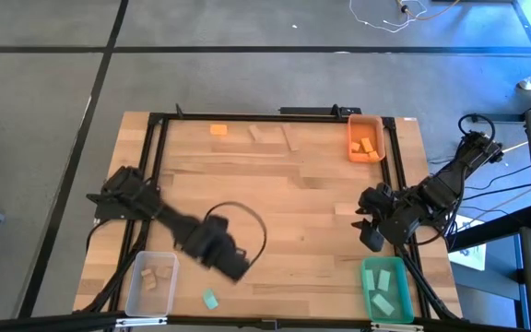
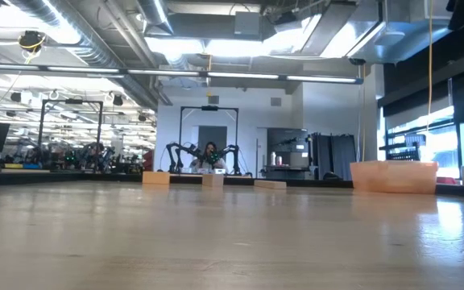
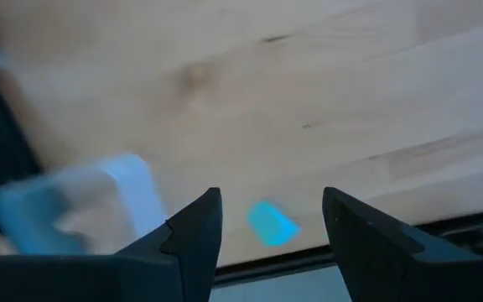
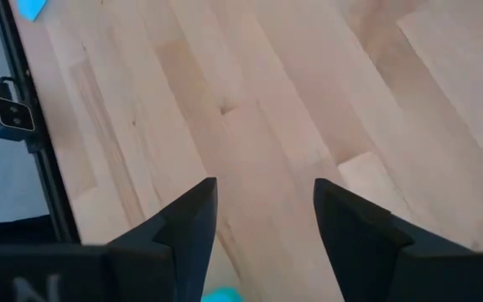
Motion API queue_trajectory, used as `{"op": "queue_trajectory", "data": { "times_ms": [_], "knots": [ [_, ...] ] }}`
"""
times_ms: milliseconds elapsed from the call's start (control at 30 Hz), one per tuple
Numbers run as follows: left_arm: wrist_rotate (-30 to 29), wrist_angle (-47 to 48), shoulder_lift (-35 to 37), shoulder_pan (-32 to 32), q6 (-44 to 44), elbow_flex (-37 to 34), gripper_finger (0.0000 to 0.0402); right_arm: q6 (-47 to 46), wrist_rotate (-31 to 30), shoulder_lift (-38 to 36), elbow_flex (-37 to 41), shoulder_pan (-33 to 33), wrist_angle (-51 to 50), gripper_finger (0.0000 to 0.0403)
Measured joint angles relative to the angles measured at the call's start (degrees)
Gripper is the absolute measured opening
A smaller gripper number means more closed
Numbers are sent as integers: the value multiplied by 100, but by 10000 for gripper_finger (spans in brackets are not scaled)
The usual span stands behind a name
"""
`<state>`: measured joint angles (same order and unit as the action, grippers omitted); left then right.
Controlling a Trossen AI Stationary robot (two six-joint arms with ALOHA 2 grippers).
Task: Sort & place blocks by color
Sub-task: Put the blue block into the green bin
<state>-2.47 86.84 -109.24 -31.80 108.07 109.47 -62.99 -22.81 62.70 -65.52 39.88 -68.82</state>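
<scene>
Pale wood table [image 2: 232,242] — both claws spread, empty — runs toward a bright, pipe-ceilinged workshop room.

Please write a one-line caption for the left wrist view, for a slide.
Open left gripper above the wooden table, framing a loose teal block beside the clear bin.

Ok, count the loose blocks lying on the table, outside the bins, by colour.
Orange block: 1
Teal block: 1
Wood blocks: 2
Total: 4
</scene>
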Motion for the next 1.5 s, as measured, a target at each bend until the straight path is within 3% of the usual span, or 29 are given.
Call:
{"op": "queue_trajectory", "data": {
  "times_ms": [200, 500, 733, 1100, 1300, 1500],
  "knots": [
    [-1212, -452, -136, -1023, 2440, 6, 197, 43, -11, 0, 0, 0, 56, 200],
    [-1605, -796, -742, -1583, 2997, -4, 197, 34, -13, 2, 0, 0, 526, 200],
    [-1025, -914, -1126, -1727, 3537, -4, 197, 31, 36, 2, 0, 2, 829, 200],
    [-860, -915, -1380, -1691, 3920, -2, 197, 32, 42, 2, 2, 2, 842, 200],
    [-390, -987, -1428, -1654, 4164, -29, 197, 32, 44, 2, 2, 2, 840, 200],
    [63, -1709, -1450, -1703, 4562, -502, 197, 32, 44, 2, 2, 2, 840, 200]
  ]
}}
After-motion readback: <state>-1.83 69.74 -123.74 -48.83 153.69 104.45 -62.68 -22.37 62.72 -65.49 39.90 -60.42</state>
